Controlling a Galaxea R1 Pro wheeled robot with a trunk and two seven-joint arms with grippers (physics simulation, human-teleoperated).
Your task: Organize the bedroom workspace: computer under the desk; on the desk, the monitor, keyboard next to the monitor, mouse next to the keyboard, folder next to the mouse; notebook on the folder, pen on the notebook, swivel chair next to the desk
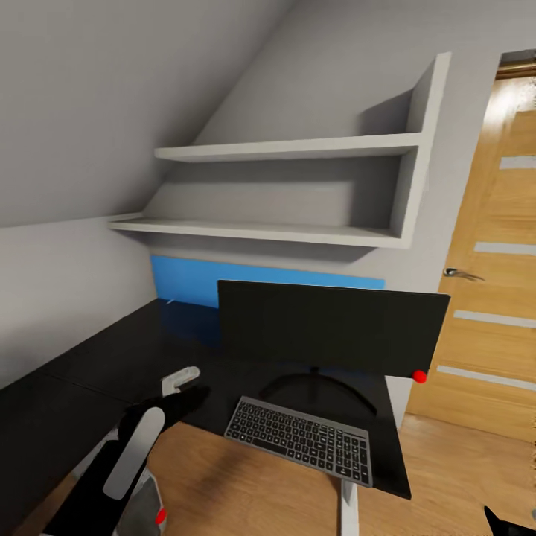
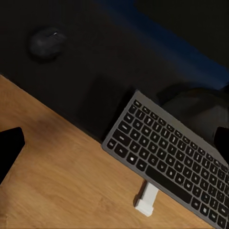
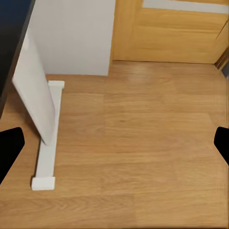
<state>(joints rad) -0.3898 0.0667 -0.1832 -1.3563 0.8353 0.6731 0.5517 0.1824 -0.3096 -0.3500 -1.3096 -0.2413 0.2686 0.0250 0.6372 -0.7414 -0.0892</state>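
The monitor (image 1: 333, 327) stands upright on the glossy black desk (image 1: 89, 372), screen dark, a red dot at its lower right corner. Right in front of its arched stand (image 2: 200, 105), the keyboard (image 1: 301, 439) lies at the desk's front edge. The mouse (image 2: 46, 43) rests on the desk top (image 2: 95, 71), apart from the keyboard (image 2: 171, 157). My left gripper (image 1: 181, 381) hovers over the desk left of the keyboard; in the left wrist view it (image 2: 114, 145) is open and empty. My right gripper (image 3: 114, 145) is open and empty above the floor, beside a white desk leg (image 3: 38, 100).
A blue back panel (image 1: 186, 279) runs behind the desk under two white wall shelves (image 1: 283, 231). An oak door (image 1: 491, 298) with frosted strips stands right of the desk. Light wood floor (image 3: 143, 143) spreads between the desk leg and the door.
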